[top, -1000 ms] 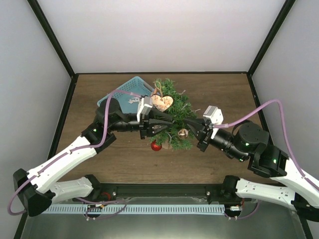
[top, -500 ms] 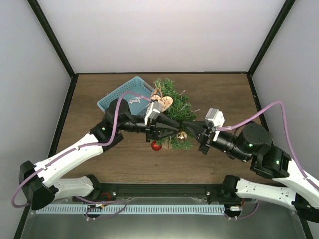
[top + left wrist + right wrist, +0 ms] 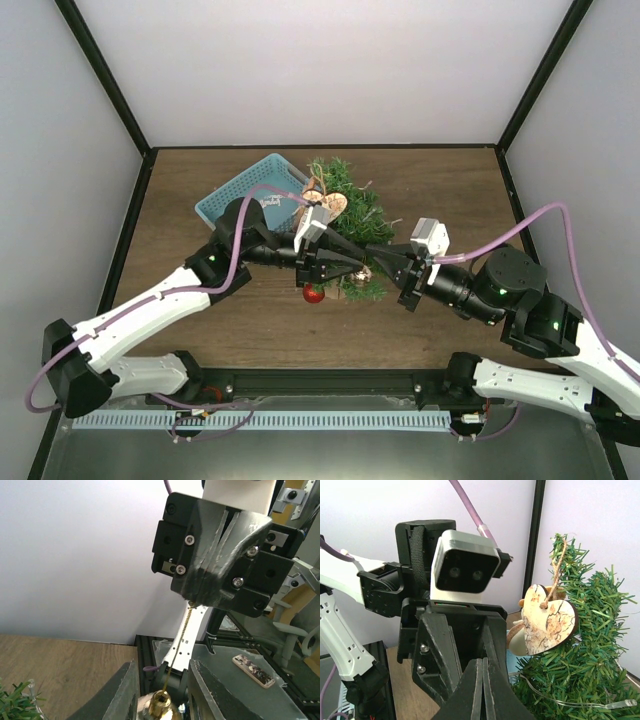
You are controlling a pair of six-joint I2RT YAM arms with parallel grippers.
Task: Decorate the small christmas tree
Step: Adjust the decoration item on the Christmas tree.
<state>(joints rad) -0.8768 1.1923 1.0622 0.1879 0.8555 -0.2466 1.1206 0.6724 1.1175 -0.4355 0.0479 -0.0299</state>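
2 grippers meet tip to tip at the centre of the overhead frame, over the lower part of the tree (image 3: 355, 195). The tree stands in the upper middle of the table (image 3: 450, 200), with a blue basket (image 3: 235, 195) just beside it at upper left; the right gripper (image 3: 191, 599), at upper centre of the left wrist view, is pinched together on a gold string (image 3: 182, 630); the string runs near upright, slanting down and a little left to a gold bell (image 3: 160, 705) at that frame's bottom edge; the left gripper (image 3: 162, 665) has its fingers apart, 1 on each side of the bell, with a sliver of gap showing on both sides, so it appears to hold nothing; the coming move seems to turn on that line-up: the bell lies straight ahead of the left fingers and below the right tip; the branches lie around both tips in the overhead frame and fill the right side of the right wrist view, where a wooden heart (image 3: 547, 625) already hangs; both arms look about equally near the tree.
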